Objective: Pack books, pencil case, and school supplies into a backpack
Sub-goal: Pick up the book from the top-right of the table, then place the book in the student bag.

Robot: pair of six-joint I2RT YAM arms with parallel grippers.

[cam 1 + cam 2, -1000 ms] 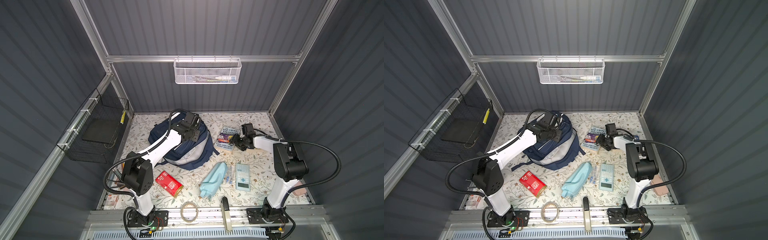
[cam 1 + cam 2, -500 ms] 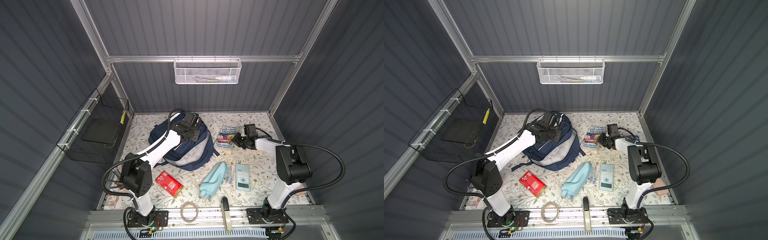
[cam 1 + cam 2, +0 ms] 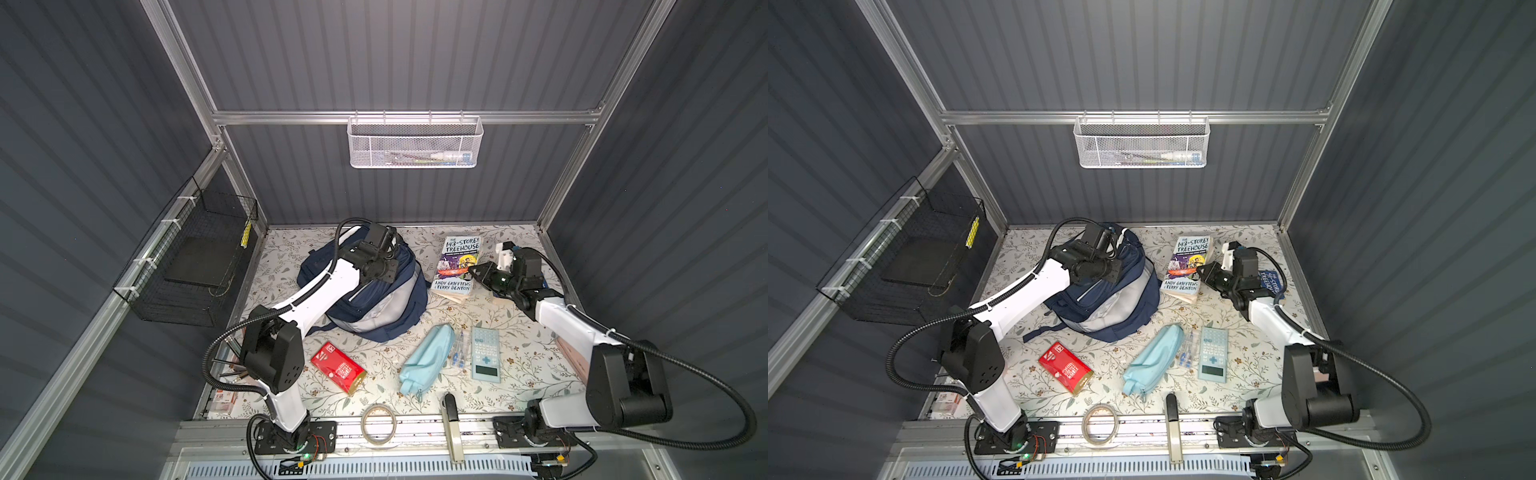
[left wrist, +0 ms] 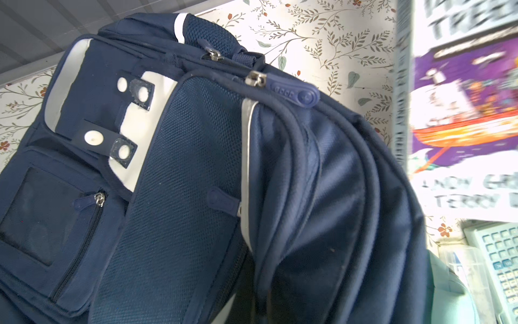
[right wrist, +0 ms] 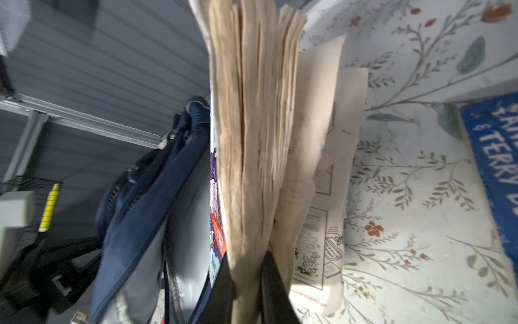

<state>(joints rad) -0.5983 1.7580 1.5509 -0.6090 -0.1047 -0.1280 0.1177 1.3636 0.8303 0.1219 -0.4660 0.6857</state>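
1. In both top views, my right gripper (image 3: 476, 271) has just clamped onto the page edge of the Treehouse book (image 3: 457, 262); a second ago its jaws stood apart there. The book is held above the floral worktop (image 3: 519, 332), just beside the navy backpack (image 3: 374, 307). My left gripper (image 3: 390, 269) is clenched at the backpack's top; I cannot tell what it pinches. The pencil case (image 3: 428, 357), clear packet (image 3: 458, 351), calculator (image 3: 485, 353) and red pack (image 3: 338, 368) lie unpacked nearer the front.
2. The left wrist view shows the backpack (image 4: 196, 168) filling the frame, with the book's cover blurred beside it. Dark gripper fingertips show at the bottom centre.
3. In the right wrist view, two dark fingers (image 5: 221, 291) grip a thick wad of pages, while several loose leaves hang outside the grip. The blue book (image 5: 493, 157) lies flat on the worktop. I judge the first book is now secured for carrying, though the stray pages may snag.
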